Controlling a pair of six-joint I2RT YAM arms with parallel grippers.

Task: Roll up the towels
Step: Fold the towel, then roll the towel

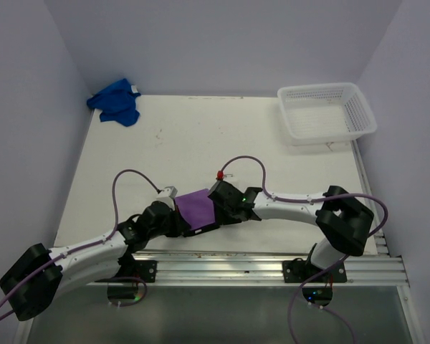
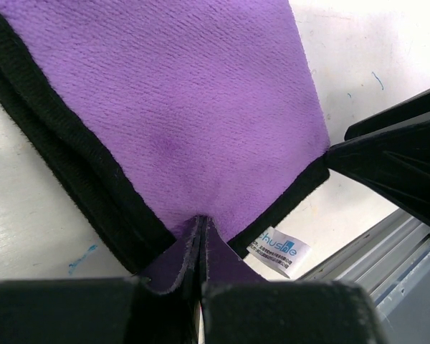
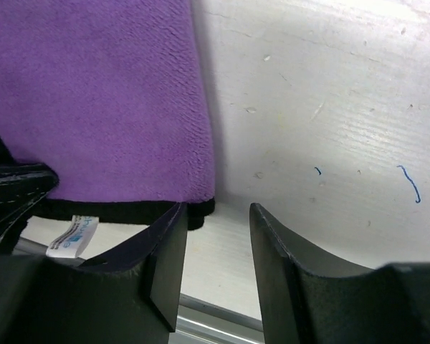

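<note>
The purple towel [image 1: 196,210] with a black border lies flat near the table's front edge, between my two grippers. My left gripper [image 1: 178,215] is shut on its near edge, pinching a raised fold [image 2: 201,233] of the purple towel [image 2: 186,93]. My right gripper [image 3: 215,215] stands part open at the black-bordered corner of the purple towel [image 3: 100,93], with the corner's tip between its fingers. In the top view the right gripper [image 1: 216,208] sits at the towel's right side. The blue towel [image 1: 116,102] lies crumpled at the far left corner.
A white mesh basket [image 1: 358,107] stands at the far right corner. A metal rail [image 1: 272,261] runs along the table's near edge, close behind both grippers. A white label [image 2: 279,252] sticks out from the purple towel's border. Walls close in on three sides.
</note>
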